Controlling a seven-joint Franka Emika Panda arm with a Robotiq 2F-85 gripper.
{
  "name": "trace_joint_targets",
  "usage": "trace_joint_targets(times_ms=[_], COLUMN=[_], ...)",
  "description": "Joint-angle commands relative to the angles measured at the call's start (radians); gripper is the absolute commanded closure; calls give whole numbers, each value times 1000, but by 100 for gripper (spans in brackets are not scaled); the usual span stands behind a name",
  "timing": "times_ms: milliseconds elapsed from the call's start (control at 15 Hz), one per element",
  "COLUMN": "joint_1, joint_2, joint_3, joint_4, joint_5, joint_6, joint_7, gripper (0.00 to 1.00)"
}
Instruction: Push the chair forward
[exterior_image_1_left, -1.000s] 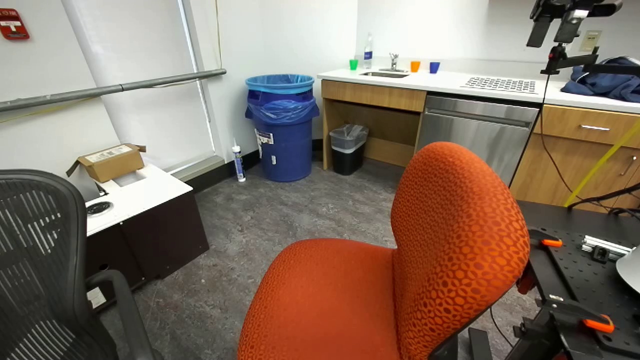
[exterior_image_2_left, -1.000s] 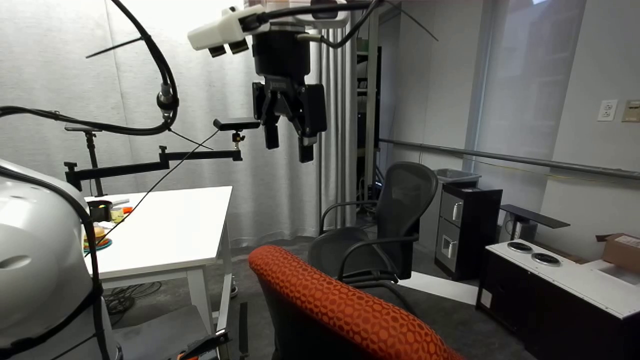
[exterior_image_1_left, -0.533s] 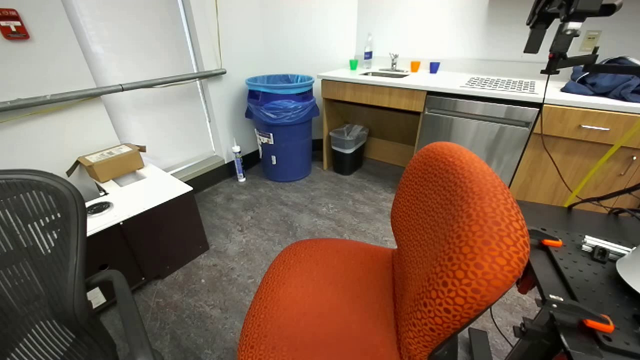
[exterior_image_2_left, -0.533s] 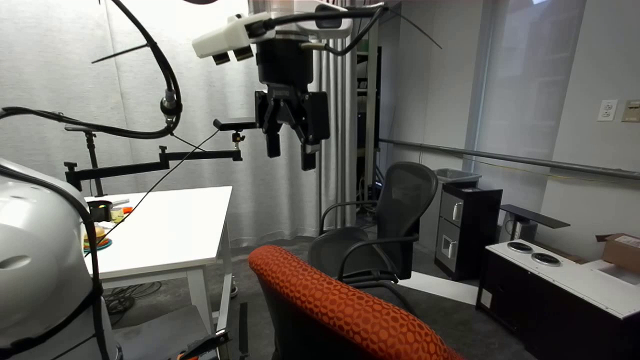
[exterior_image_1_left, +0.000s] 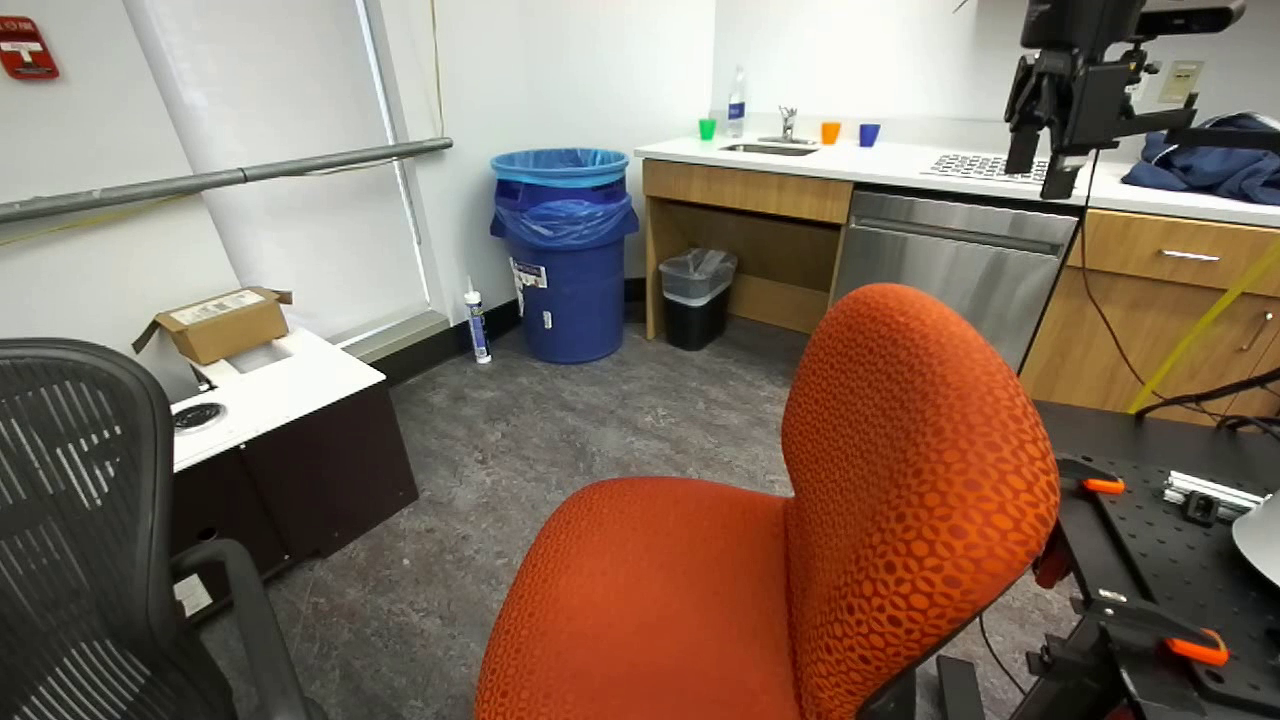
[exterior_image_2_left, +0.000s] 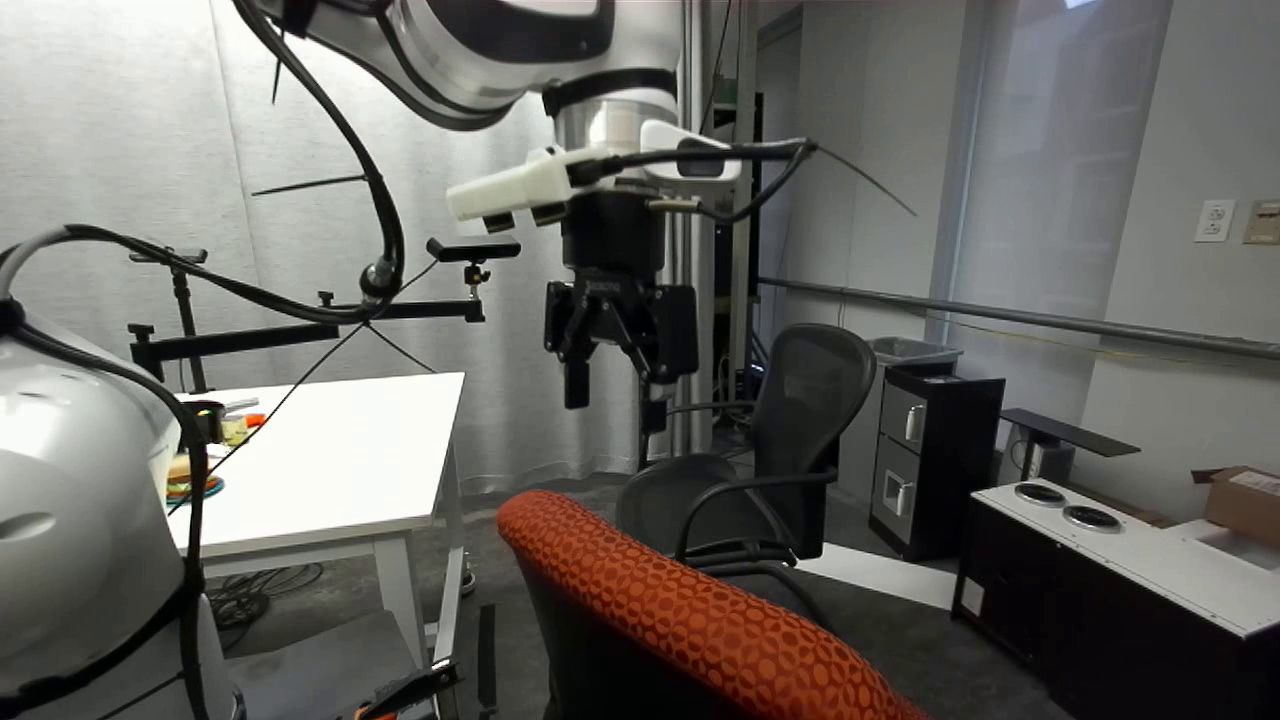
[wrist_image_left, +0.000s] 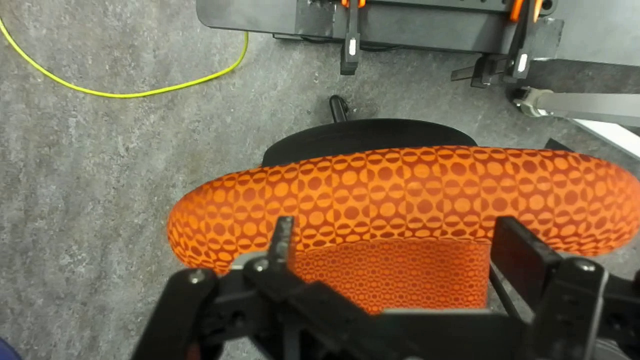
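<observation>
I'm above the orange chair (exterior_image_1_left: 850, 520), gripper (exterior_image_2_left: 615, 400) hanging point-down, jaws spread wide. In the wrist view the top edge of the backrest (wrist_image_left: 400, 197) lies right across: left end rounding off over floor (wrist_image_left: 95, 200), right end reaching the border. Both exterior views show a gap between my fingertips (exterior_image_2_left: 577, 388) and that edge, so I'm clear of the fabric. Behind the backrest, a strip of floor, then the bench (wrist_image_left: 250, 15), two clamps (wrist_image_left: 352, 45) jutting past its edge toward that strip. Over to the left, a yellow cord (wrist_image_left: 135, 95) curves out from the bench's edge.

Now the seat (exterior_image_1_left: 640, 600) side. In an exterior view, floor shows off the seat's front edge, and the mesh chair (exterior_image_1_left: 80, 520) and white-topped unit (exterior_image_1_left: 320, 480) bound that side, floor between the mesh chair's armrest (exterior_image_1_left: 255, 620) and the seat. Widest stretch here: from the seat across to the blue bin (exterior_image_1_left: 570, 290) and the small bin (exterior_image_1_left: 695, 315) under the counter (exterior_image_1_left: 745, 192). In an exterior view, a band of floor with a dark strip (exterior_image_2_left: 487, 650) on it shows between the white table (exterior_image_2_left: 360, 450) and the backrest.
</observation>
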Motion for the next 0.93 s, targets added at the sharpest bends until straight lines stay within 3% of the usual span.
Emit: trace_joint_targets(times_ms=[0,600,867], joint_1=[-47,-117,-141], joint_2=[50,2,98], joint_3=[27,49,32], joint_4=[-49,-199,-201], joint_5=[-50,-62,-78], joint_6=[70,56,71], joint_7=[42,132,113], gripper=[0,0,0])
